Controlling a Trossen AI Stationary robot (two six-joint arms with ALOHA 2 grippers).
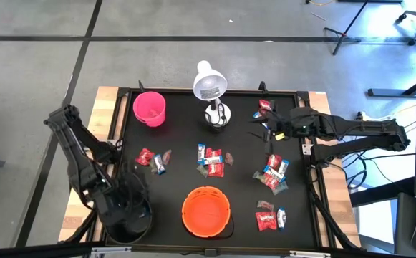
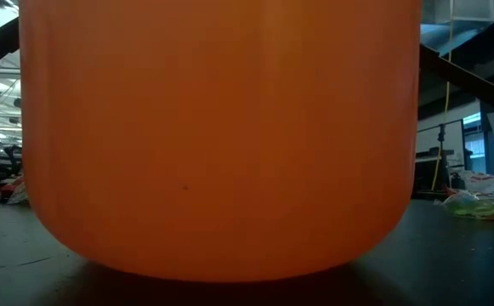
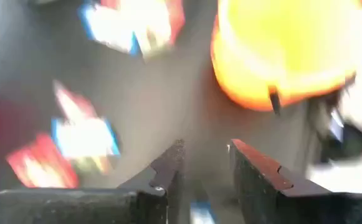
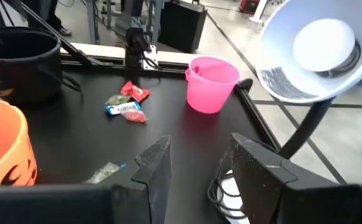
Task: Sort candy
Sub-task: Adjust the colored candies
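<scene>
Candy lies scattered in small clusters across the black counter (image 1: pixel 179 136), seen from above. Nearest the front edge: orange bowl (image 1: pixel 206 212), upright, filling almost the whole low view. Just right of it, a pair of wrapped sweets (image 1: pixel 271 218), red with blue-and-white. Black bucket (image 1: pixel 128 209) at the front left corner, under the left arm.

Left gripper (image 3: pixel 202 163): hovers over the black bucket near the front left. Jaws parted with a clear gap, nothing between them. Its wrist view is blurred; red and blue-and-white wrappers show ahead of the fingers, the orange bowl off to one side.

Mid counter: three clusters in a rough row. Left cluster (image 1: pixel 153 160), red plus blue-and-white. Centre cluster (image 1: pixel 211 161), just behind the orange bowl. Right cluster (image 1: pixel 273 173), the largest, near the right edge.

Right gripper (image 4: pixel 196 163): hangs above the far right part of the counter, pointing toward the lamp. Jaws apart, holding nothing. Left cluster shows in its wrist view too, between the pink cup and the black bucket.

Far side: white desk lamp (image 1: pixel 210 86), its base on the counter, shade tilted. Pink cup (image 1: pixel 150 107) upright to its left. Two sweets (image 1: pixel 263 110) at the far right, close beside the right gripper.
</scene>
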